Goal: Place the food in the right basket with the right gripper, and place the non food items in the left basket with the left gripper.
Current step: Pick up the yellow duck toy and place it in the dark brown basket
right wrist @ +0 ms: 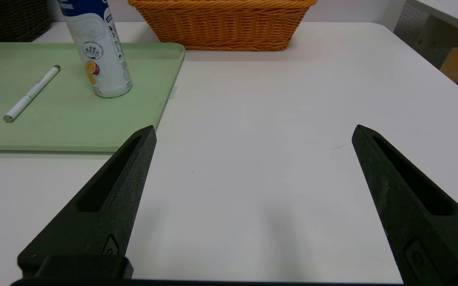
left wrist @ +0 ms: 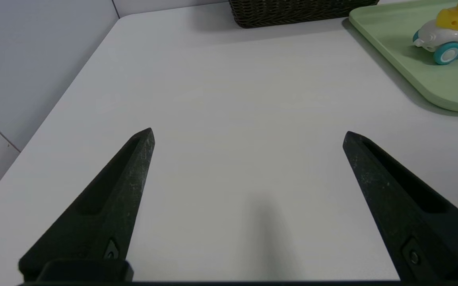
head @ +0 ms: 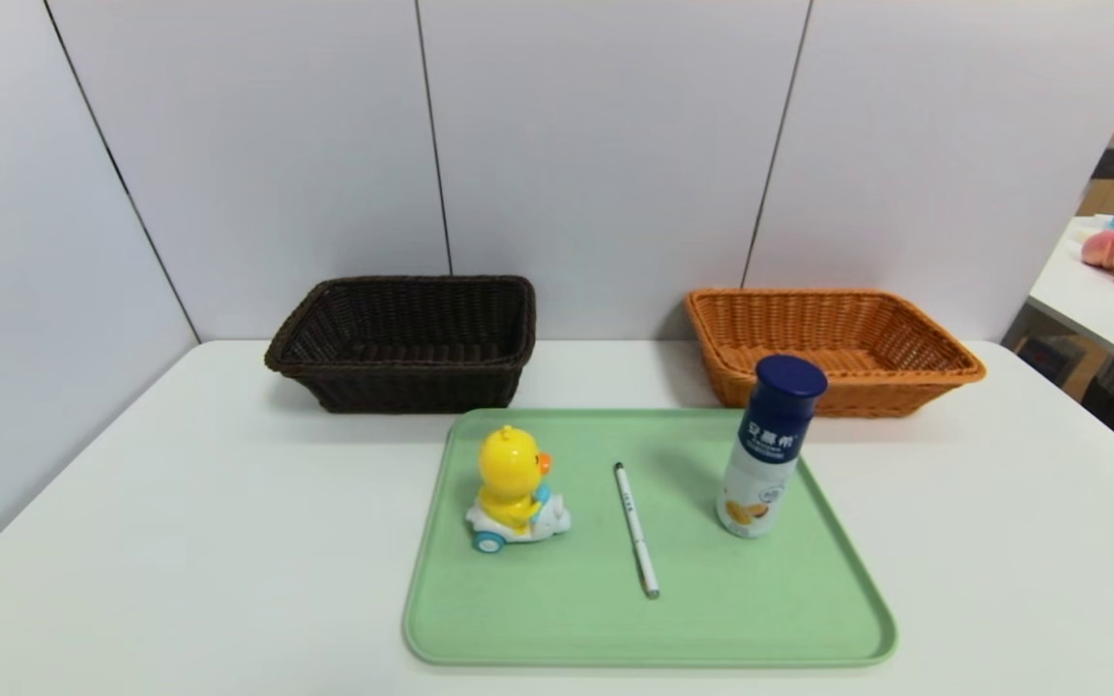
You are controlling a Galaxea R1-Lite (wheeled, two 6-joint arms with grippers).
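Both end effectors, left (left wrist: 249, 133) and right (right wrist: 253, 131), are hovering wide open over bare bench (head: 180, 541); duck (head: 514, 491), pen (head: 636, 529), bottle (head: 768, 447) are sitting on tray (head: 538, 619).

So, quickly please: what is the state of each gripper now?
Left gripper: open, holding nothing.
Right gripper: open, holding nothing.

Two woven wicker baskets, dark brown (head: 402, 338) and orange (head: 833, 343); matt green plastic tray (head: 557, 628); glossy plastic duck toy (head: 515, 493); smooth white table (head: 180, 532).
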